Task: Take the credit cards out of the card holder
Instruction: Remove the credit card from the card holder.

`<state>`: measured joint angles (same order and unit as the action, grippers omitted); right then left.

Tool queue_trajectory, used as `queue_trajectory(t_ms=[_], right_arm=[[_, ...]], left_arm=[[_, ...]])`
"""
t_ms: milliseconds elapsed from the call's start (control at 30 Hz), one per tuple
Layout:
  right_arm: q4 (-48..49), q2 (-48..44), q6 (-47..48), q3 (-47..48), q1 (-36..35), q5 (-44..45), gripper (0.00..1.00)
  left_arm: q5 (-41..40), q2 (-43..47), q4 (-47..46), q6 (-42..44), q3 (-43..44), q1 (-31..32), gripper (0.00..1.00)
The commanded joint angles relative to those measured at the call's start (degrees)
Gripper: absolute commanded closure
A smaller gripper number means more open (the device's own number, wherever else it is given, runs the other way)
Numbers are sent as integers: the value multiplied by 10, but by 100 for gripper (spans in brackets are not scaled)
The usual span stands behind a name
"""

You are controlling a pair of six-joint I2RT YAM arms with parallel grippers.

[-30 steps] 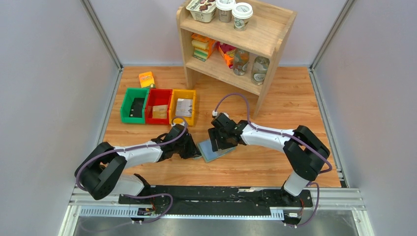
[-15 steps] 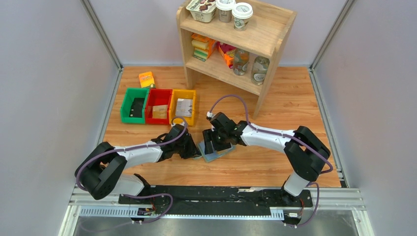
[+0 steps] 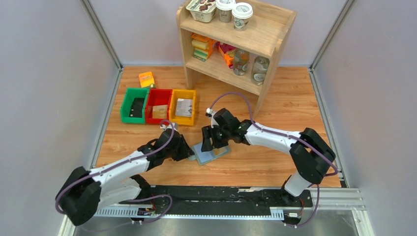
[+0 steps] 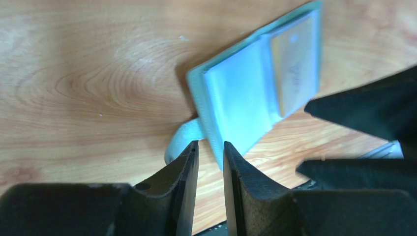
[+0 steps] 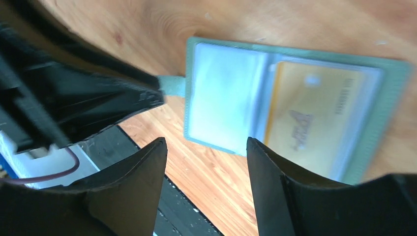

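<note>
From above, I saw the left arm had swung left over the past second. The left gripper (image 3: 188, 151) kept to the left edge of the card holder (image 3: 211, 153), which lay open on the table (image 3: 275, 162). The right gripper (image 3: 208, 142) had slid left over it. On the left wrist camera the jaws were nearly together beside the side tab (image 4: 179, 140); I couldn't tell whether they pinched anything. On the right wrist camera the jaws were spread wide above the pockets. A yellow card (image 5: 314, 113) was still seated inside, so I judged extraction hadn't begun.
</note>
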<state>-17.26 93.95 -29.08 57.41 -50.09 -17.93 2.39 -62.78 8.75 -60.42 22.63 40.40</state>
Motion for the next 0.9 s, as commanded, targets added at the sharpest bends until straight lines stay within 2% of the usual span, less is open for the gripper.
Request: queue_trajectory(t_ms=[0,100,200,433,600,867], right_arm=[[6,-65,29,-17,54,23,37],[6,-74,39,-37,89,20,39],[23,-72,46,-53,107,13,44],[59,-36,54,-68,139,-4,65],[76,-22,60,-74,145,-19,68],[108,1,51,-102,148,-32,69]], left_arm=[[-48,98,41,20,13,1,65],[-32,123,27,29,35,1,61],[8,101,-22,24,46,1,60],[77,-57,-206,-38,52,3,60],[84,-164,-279,-76,62,5,60],[78,-244,-337,-112,49,6,60]])
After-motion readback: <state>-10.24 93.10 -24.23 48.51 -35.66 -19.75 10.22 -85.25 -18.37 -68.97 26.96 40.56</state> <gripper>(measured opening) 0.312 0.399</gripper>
